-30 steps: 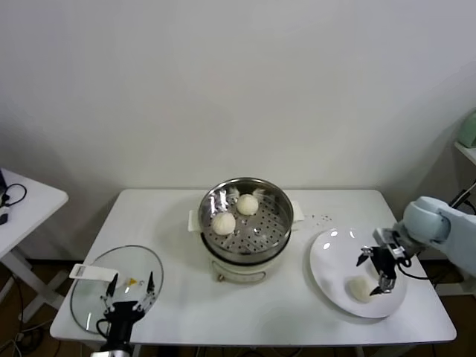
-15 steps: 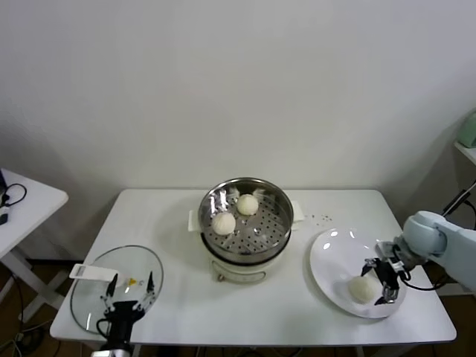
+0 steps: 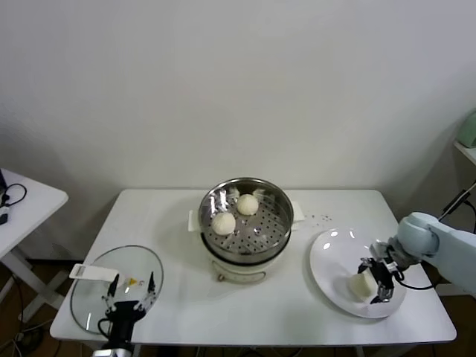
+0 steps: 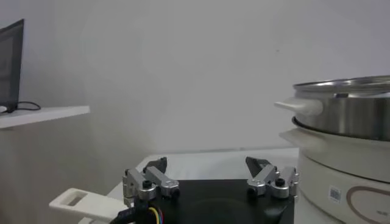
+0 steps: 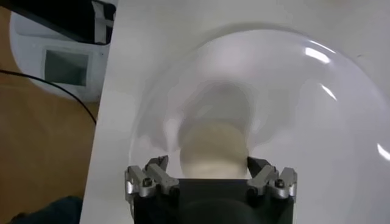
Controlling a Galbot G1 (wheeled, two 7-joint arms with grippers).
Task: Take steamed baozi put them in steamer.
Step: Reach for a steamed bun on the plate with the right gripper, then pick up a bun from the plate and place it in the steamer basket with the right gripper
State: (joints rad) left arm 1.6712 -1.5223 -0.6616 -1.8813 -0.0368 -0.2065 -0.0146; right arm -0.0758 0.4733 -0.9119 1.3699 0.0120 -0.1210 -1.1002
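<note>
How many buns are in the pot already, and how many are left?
Two baozi already sit in the steamer. The right gripper has its open fingers around the last one visible on the white plate, not yet lifted. The left gripper waits by the glass lid.

Even, bright indoor light; glare spots on the plate (image 3: 331, 256); soft shadows below; right wrist view slightly blurred.

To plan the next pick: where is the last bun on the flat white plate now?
In the head view, the small cream-white bun lies on the flat white plate, table's right side, between the open fingers of the right tool.
</note>
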